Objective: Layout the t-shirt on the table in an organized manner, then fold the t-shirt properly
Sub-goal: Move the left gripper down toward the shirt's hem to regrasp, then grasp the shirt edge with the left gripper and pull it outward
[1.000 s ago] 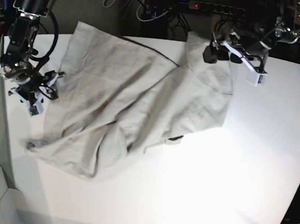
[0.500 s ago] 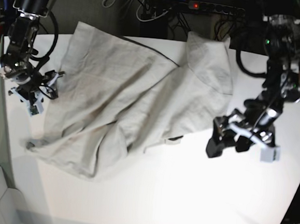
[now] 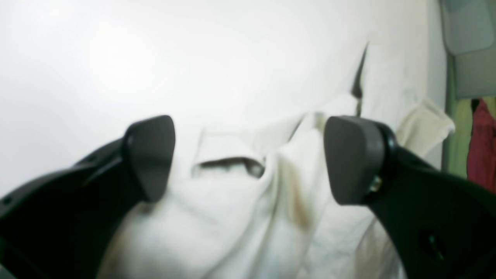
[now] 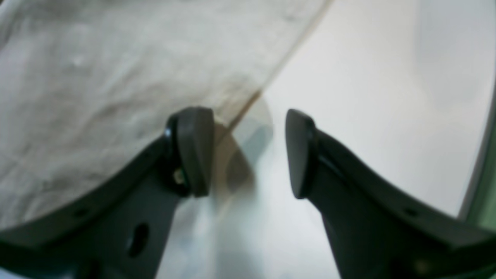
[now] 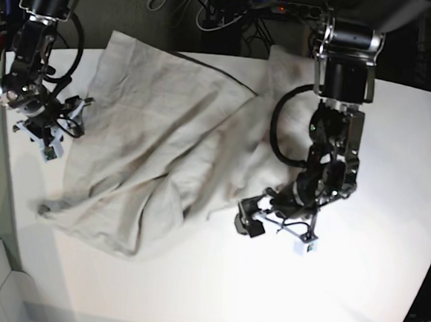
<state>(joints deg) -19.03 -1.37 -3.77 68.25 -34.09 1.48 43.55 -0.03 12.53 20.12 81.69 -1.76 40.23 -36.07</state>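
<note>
In the base view, the left arm reaches down the right centre of the frame, elbow high near the top edge, wrist bent low. Its left gripper (image 5: 273, 229) has jaws spread wide, nothing between them. The right arm hangs at the upper left; its right gripper (image 5: 54, 130) has jaws parted, also holding nothing.

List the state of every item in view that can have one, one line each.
t-shirt: spread out but crumpled and unfolded, its far edge hanging past the table.
table: carrying the shirt.
left gripper: open, empty, at the shirt's near edge.
right gripper: open, empty, at the shirt's side edge.
</note>
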